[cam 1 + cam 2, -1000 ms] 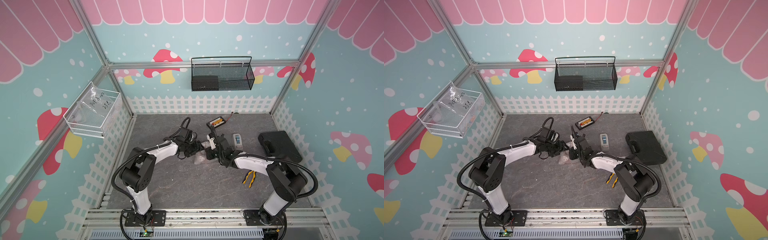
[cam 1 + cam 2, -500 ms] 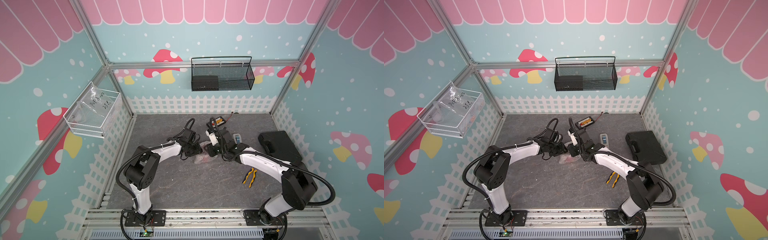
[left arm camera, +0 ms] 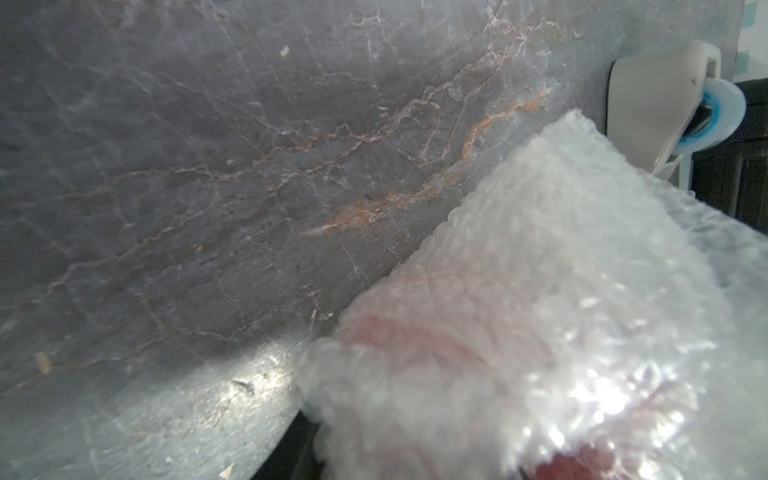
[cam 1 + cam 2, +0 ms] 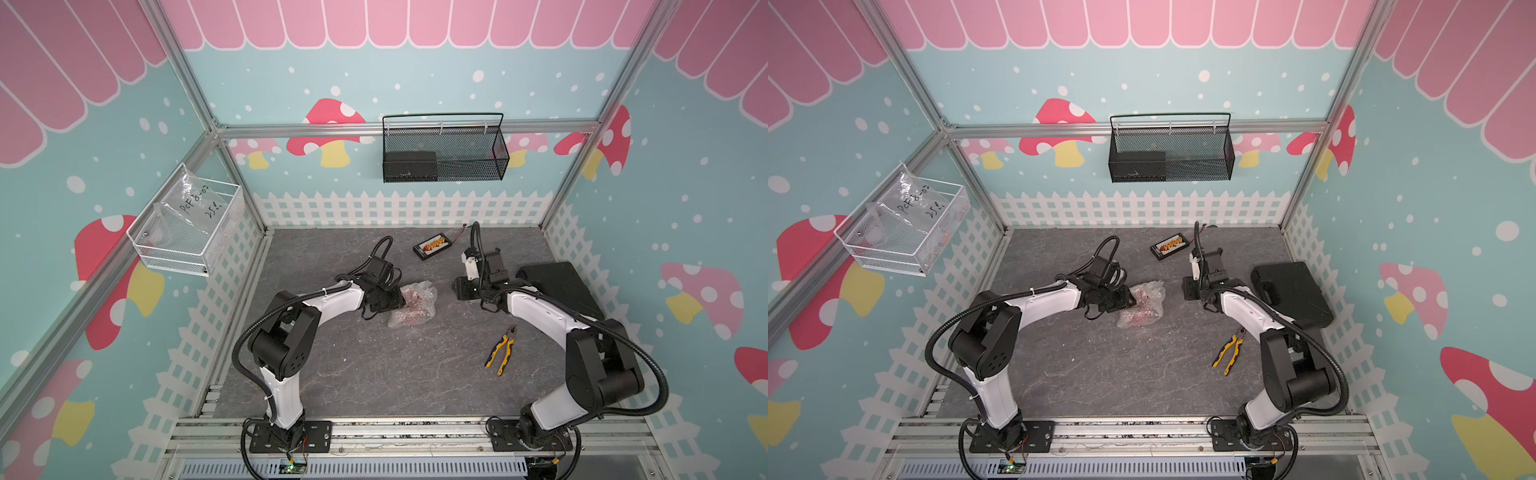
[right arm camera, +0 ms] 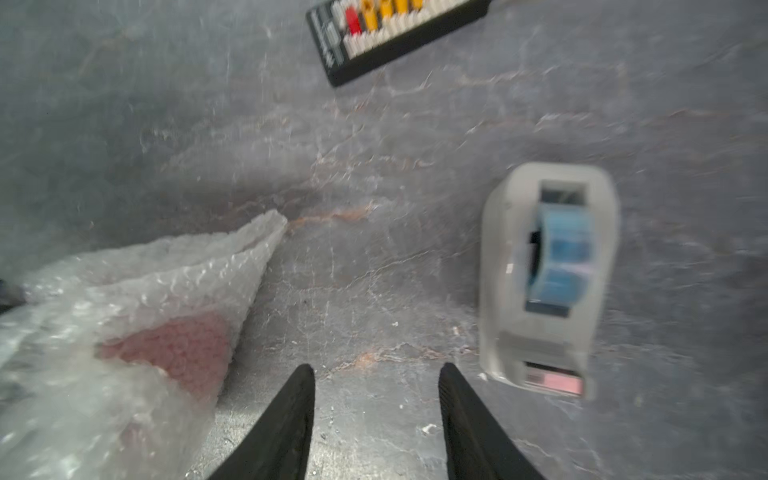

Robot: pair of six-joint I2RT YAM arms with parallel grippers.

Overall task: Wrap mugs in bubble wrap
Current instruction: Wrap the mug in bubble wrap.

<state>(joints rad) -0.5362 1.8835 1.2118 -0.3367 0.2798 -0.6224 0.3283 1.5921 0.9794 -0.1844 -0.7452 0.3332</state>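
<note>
Right wrist view tells it: the right jaws stand apart w/ nothing between them, bare tabletop (image 5: 374,270) underneath, the tape dispenser (image 5: 548,274) just off one side and the bubble wrap (image 5: 124,311) off the other. A sec ago those jaws were pinched shut right at the bundle, nose to nose w/ the left arm (image 4: 332,299). Now the right arm (image 4: 540,307) has let go and swung back toward the rear right, clear of the wrap. The left arm stayed at the bundle and its jaws have narrowed. In both top views they're pressed into the bundle's near end. The left wrist view has wrap filling the jaw space w/ one dark finger edge (image 3: 291,453) showing under it, so they look clamped on the bubble wrap, tho most of the fingers are hidden. The mug (image 5: 174,345) is inside, a red blur thru the plastic, lying on the tabletop mid-rear betw. the two arms. My read: folding's basically done, one arm pins the bundle and the other is freed up, prob. for tape. Risk is that a corner of the wrap sticks out loose and could spring back open w/ only one hold on it.
</note>
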